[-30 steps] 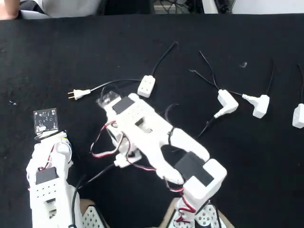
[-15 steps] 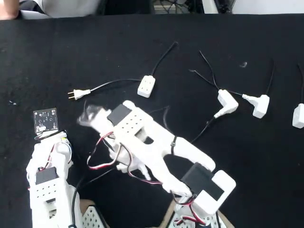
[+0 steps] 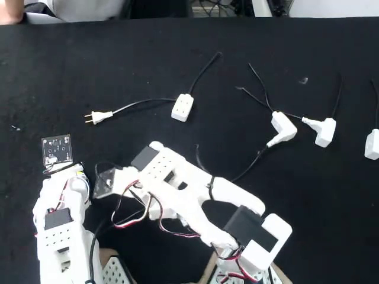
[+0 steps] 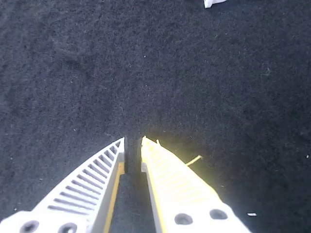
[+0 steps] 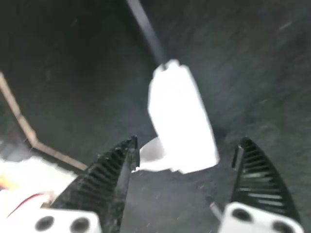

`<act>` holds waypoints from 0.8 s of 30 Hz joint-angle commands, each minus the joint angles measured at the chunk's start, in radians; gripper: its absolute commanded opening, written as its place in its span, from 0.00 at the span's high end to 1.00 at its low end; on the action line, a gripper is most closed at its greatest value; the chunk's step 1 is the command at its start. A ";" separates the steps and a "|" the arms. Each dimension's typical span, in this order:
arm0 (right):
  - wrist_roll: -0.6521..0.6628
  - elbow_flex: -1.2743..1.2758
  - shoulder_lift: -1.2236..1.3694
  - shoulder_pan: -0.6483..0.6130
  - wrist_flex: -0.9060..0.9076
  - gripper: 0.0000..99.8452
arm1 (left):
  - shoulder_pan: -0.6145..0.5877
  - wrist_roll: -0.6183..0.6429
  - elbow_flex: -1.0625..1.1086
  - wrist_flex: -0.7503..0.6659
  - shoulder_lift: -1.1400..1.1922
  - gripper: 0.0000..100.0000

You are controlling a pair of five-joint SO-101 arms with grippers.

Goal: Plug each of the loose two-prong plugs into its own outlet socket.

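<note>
Two plugged in already: plug [image 3: 98,117] lies loose, right gripper [image 5: 188,141] spread wide around a white block [image 5: 177,111], left gripper [image 4: 133,141] pinched together, empty.

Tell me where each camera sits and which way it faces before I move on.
High view: fixed above the black table, looking down; both white arms show, left arm and right arm, bases at the near edge.
Left wrist view: on the left arm, facing the table past its own shut jaws.
Right wrist view: on the right arm, facing a white rectangular block on a black cord between its own open jaws.
Shared: all three show the black table.
</note>
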 commanded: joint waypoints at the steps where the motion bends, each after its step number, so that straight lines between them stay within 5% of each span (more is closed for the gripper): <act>1: 0.043 0.005 -0.053 -0.009 -0.078 0.69 | -0.041 -0.002 -0.005 -0.015 -0.011 0.94; 11: 0.058 0.030 -0.054 -0.009 -0.135 0.70 | -0.437 0.210 -0.079 -0.015 -0.011 0.93; 19: 0.064 0.031 -0.053 -0.009 -0.172 0.99 | -0.458 0.242 -0.073 -0.018 -0.011 0.93; 24: 0.061 -0.028 -0.070 0.068 -0.163 0.99 | -0.456 0.242 -0.070 -0.018 -0.011 0.93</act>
